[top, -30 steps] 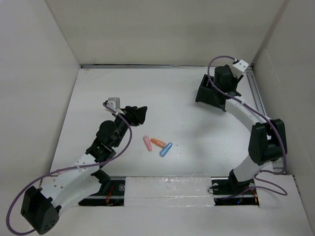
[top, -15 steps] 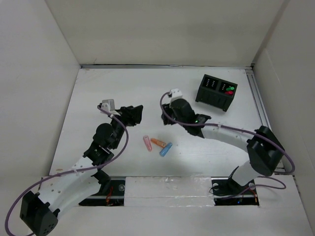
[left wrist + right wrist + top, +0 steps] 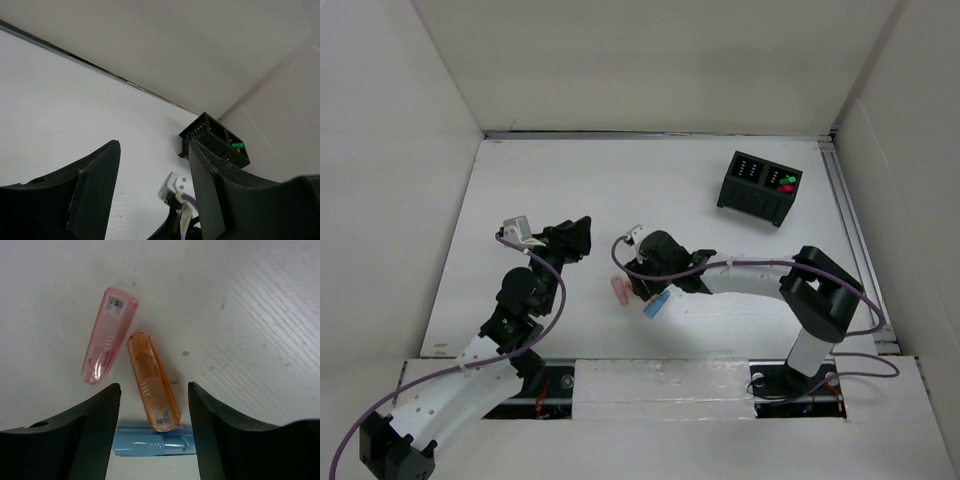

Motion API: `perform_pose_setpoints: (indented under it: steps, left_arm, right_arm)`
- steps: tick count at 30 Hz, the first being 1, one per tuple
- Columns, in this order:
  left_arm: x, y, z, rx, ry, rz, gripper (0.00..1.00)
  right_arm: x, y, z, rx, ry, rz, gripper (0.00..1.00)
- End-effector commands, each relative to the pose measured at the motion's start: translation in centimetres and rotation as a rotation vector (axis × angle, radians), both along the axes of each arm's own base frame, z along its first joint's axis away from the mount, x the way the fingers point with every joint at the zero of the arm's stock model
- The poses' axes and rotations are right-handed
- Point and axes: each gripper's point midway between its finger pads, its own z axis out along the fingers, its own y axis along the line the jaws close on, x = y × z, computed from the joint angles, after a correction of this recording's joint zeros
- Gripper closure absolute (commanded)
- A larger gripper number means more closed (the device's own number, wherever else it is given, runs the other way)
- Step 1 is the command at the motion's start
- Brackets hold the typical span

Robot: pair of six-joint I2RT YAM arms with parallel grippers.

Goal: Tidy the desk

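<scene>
The bench (image 3: 540,180) lies under both arms; tidying seems partly done: the box (image 3: 760,188) at far right holds green and red items (image 3: 786,183); three cases lie loose near the middle. The right end effector (image 3: 154,386) is open, jaws either side of the orange case (image 3: 151,380); the top view partly hides that case, between the pink case (image 3: 619,291) and blue case (image 3: 656,305). The left end effector (image 3: 154,150), at left, is open and empty.

- 3 small see-through cases, all well apart from the black box (image 3: 760,187), off to its near left: 1 pink case (image 3: 109,335), 1 orange case (image 3: 152,388), 1 blue case (image 3: 152,446)
- 1 black box, 2 compartments
- 1 green bit (image 3: 787,180) and 1 red bit (image 3: 786,189), both in one compartment of the box
- 1 desk (image 3: 650,180) under the box
</scene>
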Motion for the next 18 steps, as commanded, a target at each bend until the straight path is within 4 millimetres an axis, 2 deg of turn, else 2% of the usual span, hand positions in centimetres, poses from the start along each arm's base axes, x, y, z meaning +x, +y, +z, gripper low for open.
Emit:
perform_pose_setpoints:
  steps: [1, 7, 8, 9, 11, 12, 14, 15, 16, 18]
  left_arm:
    - [0.0, 1.1, 1.2, -0.050, -0.038, 0.044, 0.47]
    - [0.1, 1.0, 1.0, -0.044, -0.030, 0.045, 0.47]
    - [0.1, 1.0, 1.0, -0.044, -0.030, 0.044, 0.47]
    - [0.1, 1.0, 1.0, -0.044, -0.030, 0.044, 0.47]
    - [0.1, 0.9, 1.0, -0.039, -0.027, 0.041, 0.47]
    - [0.1, 0.8, 1.0, -0.039, -0.028, 0.040, 0.47]
    - [0.2, 0.8, 0.9, -0.037, -0.027, 0.038, 0.47]
    - [0.2, 0.7, 0.9, -0.034, -0.024, 0.037, 0.47]
    - [0.2, 0.7, 0.9, -0.034, -0.025, 0.035, 0.47]
    - [0.2, 0.4, 0.8, -0.031, -0.026, 0.024, 0.47]
  right_arm:
    - [-0.8, 0.8, -0.9, -0.050, 0.003, 0.052, 0.40]
    - [-0.6, -0.2, -2.2, -0.096, 0.014, -0.005, 0.50]
    - [-0.4, -0.5, -2.4, -0.108, 0.009, -0.018, 0.54]
    - [-0.2, -0.8, -2.6, -0.132, -0.011, -0.048, 0.64]
    - [0.5, -1.3, -2.8, -0.156, -0.030, -0.092, 0.74]
    - [1.3, -1.4, -2.5, -0.159, -0.054, -0.142, 0.80]
    - [2.5, -1.3, -1.7, -0.131, -0.070, -0.193, 0.85]
    - [4.0, -1.3, -0.4, -0.084, -0.082, -0.249, 0.89]
    - [4.8, -1.3, 0.1, -0.060, -0.086, -0.275, 0.90]
    - [6.7, -0.8, 3.3, 0.064, -0.111, -0.325, 0.91]
